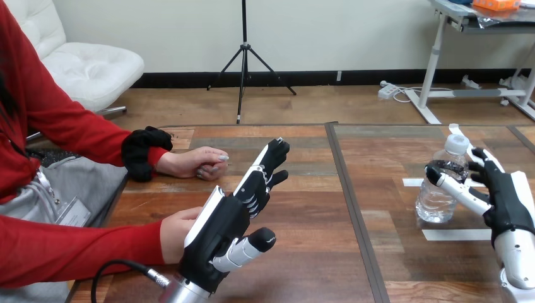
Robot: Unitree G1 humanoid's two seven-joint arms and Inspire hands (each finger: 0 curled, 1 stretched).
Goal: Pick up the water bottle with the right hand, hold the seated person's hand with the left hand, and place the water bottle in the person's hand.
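Head view: right hand (503, 201) open around water bottle (435, 203), left hand (217, 230) spread beside person's hand (171, 233)

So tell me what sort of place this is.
Probably a robot test bench set up for handovers. The wooden table has white tape strips that look like position marks. The right hand is open around a water bottle, and a seated person's hand rests on the table.

Wooden table (303, 252); white tape strip (456, 235), shorter strip (412, 182), right side.
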